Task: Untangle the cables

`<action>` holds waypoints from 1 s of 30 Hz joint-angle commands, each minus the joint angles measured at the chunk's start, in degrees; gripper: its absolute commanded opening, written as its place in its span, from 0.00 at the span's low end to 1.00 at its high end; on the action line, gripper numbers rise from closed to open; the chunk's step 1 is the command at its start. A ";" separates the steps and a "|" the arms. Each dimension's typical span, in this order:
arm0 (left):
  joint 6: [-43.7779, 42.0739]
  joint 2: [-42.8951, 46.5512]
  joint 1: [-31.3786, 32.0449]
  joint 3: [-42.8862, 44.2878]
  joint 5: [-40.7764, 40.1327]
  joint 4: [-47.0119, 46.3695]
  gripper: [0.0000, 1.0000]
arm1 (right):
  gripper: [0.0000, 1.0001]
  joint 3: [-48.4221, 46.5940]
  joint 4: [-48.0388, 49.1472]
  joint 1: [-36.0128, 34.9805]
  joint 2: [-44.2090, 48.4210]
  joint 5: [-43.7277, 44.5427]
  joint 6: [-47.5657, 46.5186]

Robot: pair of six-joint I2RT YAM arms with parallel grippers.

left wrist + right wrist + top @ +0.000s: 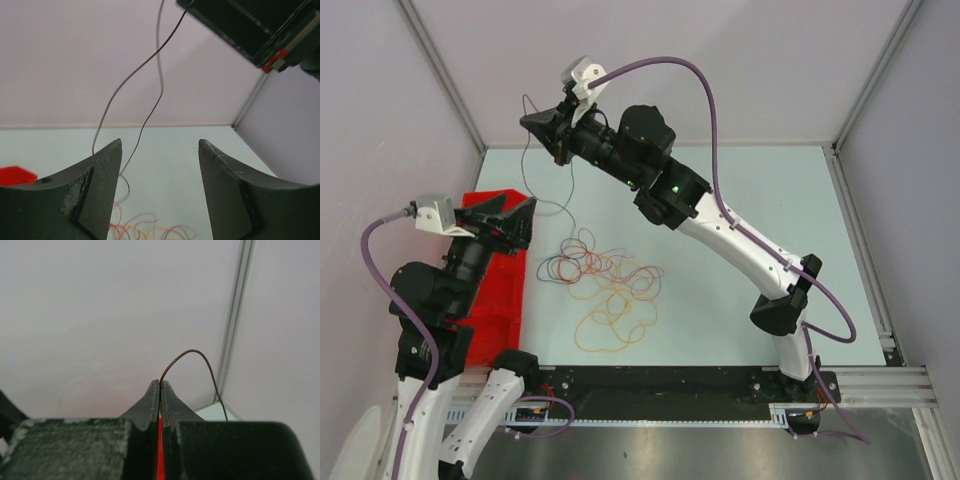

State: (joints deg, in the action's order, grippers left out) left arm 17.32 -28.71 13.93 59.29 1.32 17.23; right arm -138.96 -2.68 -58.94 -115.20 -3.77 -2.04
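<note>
Cables (605, 287) lie heaped below right tool (529, 121), which pinches one dark cable (192, 350)

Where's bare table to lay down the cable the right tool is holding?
Bare table lies between the pile and the right arm's base, and in the far right corner. Crowded at left: pile, red bin, left tool.

The right gripper (528, 121) is hanging raised near the far left corner, with a thin dark cable (527, 150) trailing from it down to a loose pile of cables (608, 292) in orange, red and blue, lying on the pale table (720, 320). The left gripper (518, 204) is hovering, fingers spread, above a red bin (492, 300).
</note>
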 commanded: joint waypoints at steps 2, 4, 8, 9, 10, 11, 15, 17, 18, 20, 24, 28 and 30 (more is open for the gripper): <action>-4.92 -2.75 -0.40 3.29 15.16 -10.90 0.70 | 0.00 -0.26 -8.91 0.40 7.08 -5.63 4.15; -6.24 -2.75 -0.40 3.47 18.79 -12.30 0.73 | 0.00 0.00 -12.08 0.75 8.84 -8.00 4.85; -8.09 -2.14 -0.40 3.03 25.30 -13.01 0.76 | 0.00 2.02 -15.33 3.03 12.26 -14.23 7.58; -8.18 -2.14 -0.40 2.94 27.14 -13.19 0.76 | 0.00 2.98 -16.04 3.47 12.89 -17.21 9.15; -8.44 -2.14 -0.40 2.59 28.11 -13.80 0.76 | 0.00 3.34 -16.48 4.09 13.41 -18.98 9.95; -8.53 -2.40 -0.40 2.50 29.17 -13.98 0.76 | 0.00 3.60 -16.92 4.44 14.38 -20.73 10.65; -7.31 -4.16 -0.31 2.59 33.04 -15.56 0.77 | 0.00 6.32 -17.80 6.46 17.02 -30.04 13.91; -6.34 -5.21 -0.40 2.06 35.32 -18.71 0.77 | 0.00 7.20 -17.98 6.38 17.90 -32.34 14.08; -5.29 -5.65 -0.40 2.06 35.76 -19.51 0.77 | 0.00 7.56 -18.41 6.29 18.42 -34.44 14.26; -4.49 -7.40 -0.31 2.32 37.26 -21.71 0.78 | 0.00 7.65 -19.29 6.29 18.78 -35.95 14.17; -1.95 -10.31 -0.31 3.90 40.51 -24.26 0.78 | 0.00 9.05 -20.00 6.11 20.01 -37.53 14.17; -2.11 -12.68 0.22 5.22 39.81 -24.36 0.78 | 0.00 10.81 -19.47 6.11 21.15 -39.73 14.61; -2.12 -13.30 0.48 5.05 39.46 -25.31 0.74 | 0.00 11.25 -19.12 6.11 21.24 -41.39 15.23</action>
State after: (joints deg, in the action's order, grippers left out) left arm 14.57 -41.34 14.02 62.08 39.22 -3.79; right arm -128.09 -22.50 -52.80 -96.53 -40.32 11.33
